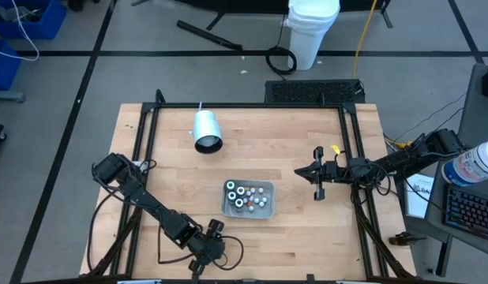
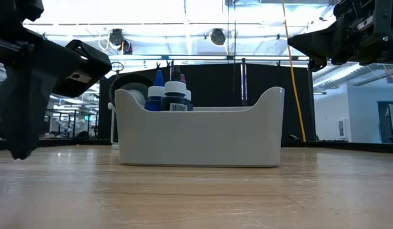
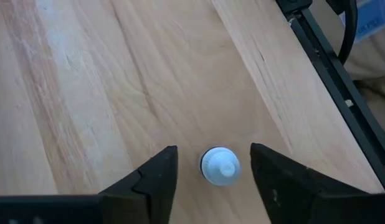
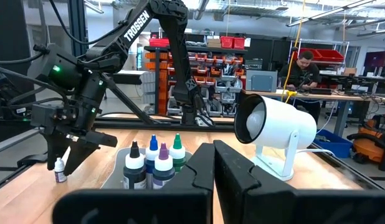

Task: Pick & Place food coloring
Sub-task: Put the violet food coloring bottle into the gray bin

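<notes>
Near the front edge of the wooden worktop (image 1: 181,173), left of centre, the left gripper (image 3: 212,177) hangs over a small white-capped food coloring bottle (image 3: 220,166), its fingers (image 3: 156,177) spread wide to either side of the cap without touching it. The grey tray (image 1: 248,199) at mid-table holds the other food coloring bottles (image 4: 152,163). Toward the right edge, the right gripper (image 1: 318,174) hovers with fingers pressed together, holding nothing.
</notes>
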`<state>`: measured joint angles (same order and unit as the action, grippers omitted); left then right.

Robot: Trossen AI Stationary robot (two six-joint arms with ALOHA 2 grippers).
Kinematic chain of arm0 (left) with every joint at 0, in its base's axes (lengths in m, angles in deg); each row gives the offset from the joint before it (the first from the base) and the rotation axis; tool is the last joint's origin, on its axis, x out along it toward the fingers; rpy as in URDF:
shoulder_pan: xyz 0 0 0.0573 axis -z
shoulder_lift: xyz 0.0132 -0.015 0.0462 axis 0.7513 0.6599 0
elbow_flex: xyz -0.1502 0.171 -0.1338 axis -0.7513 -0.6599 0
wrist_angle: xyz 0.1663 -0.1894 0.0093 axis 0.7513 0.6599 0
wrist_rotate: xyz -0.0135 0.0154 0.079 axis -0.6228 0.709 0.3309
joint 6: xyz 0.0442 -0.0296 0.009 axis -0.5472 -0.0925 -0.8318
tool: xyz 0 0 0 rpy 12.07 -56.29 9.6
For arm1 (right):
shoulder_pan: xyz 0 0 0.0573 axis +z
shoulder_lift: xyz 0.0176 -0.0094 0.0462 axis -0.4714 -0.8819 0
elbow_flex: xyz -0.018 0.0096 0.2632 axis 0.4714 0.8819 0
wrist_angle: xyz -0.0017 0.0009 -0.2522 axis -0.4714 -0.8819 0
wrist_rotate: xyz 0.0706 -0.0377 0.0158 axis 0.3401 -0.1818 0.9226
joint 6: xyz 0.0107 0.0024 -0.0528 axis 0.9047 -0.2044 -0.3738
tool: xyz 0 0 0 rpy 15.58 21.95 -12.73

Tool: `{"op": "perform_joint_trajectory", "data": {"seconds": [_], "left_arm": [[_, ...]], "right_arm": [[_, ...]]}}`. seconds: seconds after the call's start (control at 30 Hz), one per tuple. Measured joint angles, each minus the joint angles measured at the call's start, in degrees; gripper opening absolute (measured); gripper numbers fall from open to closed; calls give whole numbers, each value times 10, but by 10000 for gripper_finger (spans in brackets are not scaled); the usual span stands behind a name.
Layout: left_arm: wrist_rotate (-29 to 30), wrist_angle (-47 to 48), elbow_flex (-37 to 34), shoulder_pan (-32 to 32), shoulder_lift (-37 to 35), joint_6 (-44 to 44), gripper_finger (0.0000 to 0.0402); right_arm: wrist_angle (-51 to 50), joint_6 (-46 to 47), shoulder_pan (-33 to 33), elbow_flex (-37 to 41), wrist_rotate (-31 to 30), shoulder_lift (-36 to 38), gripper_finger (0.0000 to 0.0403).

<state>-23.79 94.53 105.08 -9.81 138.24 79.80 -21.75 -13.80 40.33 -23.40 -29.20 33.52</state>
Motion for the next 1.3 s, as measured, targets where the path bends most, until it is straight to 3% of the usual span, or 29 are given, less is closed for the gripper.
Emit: {"op": "perform_joint_trajectory", "data": {"seconds": [0.2, 0.43, 0.63, 0.77, 0.93, 1.1, 1.3], "left_arm": [[-2, 0, 0, 0, 0, 12, 141], [-44, 21, 18, 5, 0, 6, 75], [-27, 147, 91, 18, 0, -23, 79], [29, 242, 159, 21, 0, -29, 87], [105, 333, 237, 20, -5, -97, 79], [138, 312, 257, 8, -36, -198, 79], [137, 212, 257, -52, -85, -295, 78]], "right_arm": [[0, 5, 0, 0, 0, 0, 0], [0, 5, 0, 0, 0, 0, 0], [0, 5, 0, 0, 0, 0, 0], [0, 5, 0, 0, 0, 0, 0], [0, 5, 0, 0, 0, 0, 0], [0, 5, 0, 0, 0, 0, 0], [0, 5, 0, 0, 0, 0, 0]]}}
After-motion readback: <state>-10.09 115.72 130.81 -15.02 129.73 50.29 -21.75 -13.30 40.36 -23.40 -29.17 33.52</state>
